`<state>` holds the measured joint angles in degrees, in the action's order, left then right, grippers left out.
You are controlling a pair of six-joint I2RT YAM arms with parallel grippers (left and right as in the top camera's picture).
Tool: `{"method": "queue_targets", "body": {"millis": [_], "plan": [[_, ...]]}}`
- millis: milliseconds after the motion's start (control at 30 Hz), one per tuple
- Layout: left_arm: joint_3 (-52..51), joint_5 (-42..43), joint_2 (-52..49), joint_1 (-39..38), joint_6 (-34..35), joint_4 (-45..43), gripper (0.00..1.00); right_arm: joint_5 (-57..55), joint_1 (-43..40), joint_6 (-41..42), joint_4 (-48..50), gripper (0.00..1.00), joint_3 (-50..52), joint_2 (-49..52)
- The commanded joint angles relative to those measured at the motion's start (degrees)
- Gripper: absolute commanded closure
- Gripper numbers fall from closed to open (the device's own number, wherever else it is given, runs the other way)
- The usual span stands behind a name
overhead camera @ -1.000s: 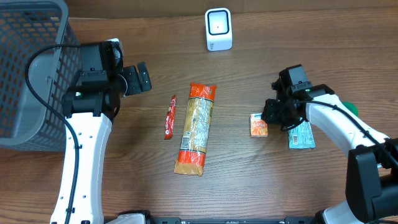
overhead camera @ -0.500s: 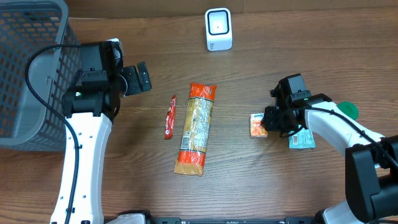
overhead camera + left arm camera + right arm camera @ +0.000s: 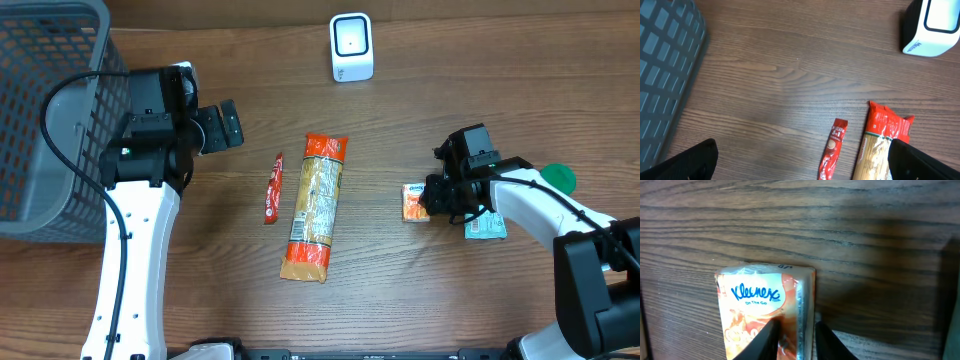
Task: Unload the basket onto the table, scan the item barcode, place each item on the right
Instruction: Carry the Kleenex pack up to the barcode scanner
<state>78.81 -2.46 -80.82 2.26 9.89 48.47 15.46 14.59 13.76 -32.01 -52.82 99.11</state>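
Observation:
An orange Kleenex tissue pack (image 3: 414, 201) (image 3: 755, 305) lies flat on the wooden table at the right. My right gripper (image 3: 433, 198) (image 3: 796, 341) is down on it, its two fingers pinched on either side of the pack's sealed right edge. The white barcode scanner (image 3: 351, 47) (image 3: 935, 25) stands at the back middle of the table. Far to the left, beside the basket, my left gripper (image 3: 228, 125) (image 3: 802, 162) hangs wide open above bare wood, holding nothing.
A grey mesh basket (image 3: 40, 100) (image 3: 665, 75) fills the left rear corner. A red coffee stick (image 3: 273, 188) (image 3: 832, 150) and a long pasta packet (image 3: 314, 205) (image 3: 880, 145) lie mid-table. A teal packet (image 3: 487, 222) and a green object (image 3: 560, 177) sit by the right arm.
My right gripper has dropped lower and shifted slightly towards the front over the tissue pack, and its fingers have narrowed onto the pack's edge. The left arm has stayed still.

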Motion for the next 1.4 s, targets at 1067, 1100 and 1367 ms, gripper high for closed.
{"method": "queue_targets", "body": {"millis": [1067, 1100, 1367], "plan": [[0.31, -0.72, -0.31, -0.02, -0.72, -0.04, 0.00, 1.31, -0.04, 1.84, -14.60, 0.97, -21.49, -18.21], [0.31, -0.72, -0.31, -0.02, -0.72, -0.04, 0.00, 0.79, -0.04, 2.64, -16.48, 0.97, -24.26, -17.66], [0.31, -0.72, -0.31, -0.02, -0.72, -0.04, 0.00, -4.28, 1.31, -0.50, -41.68, 0.97, -62.75, -2.45]]}}
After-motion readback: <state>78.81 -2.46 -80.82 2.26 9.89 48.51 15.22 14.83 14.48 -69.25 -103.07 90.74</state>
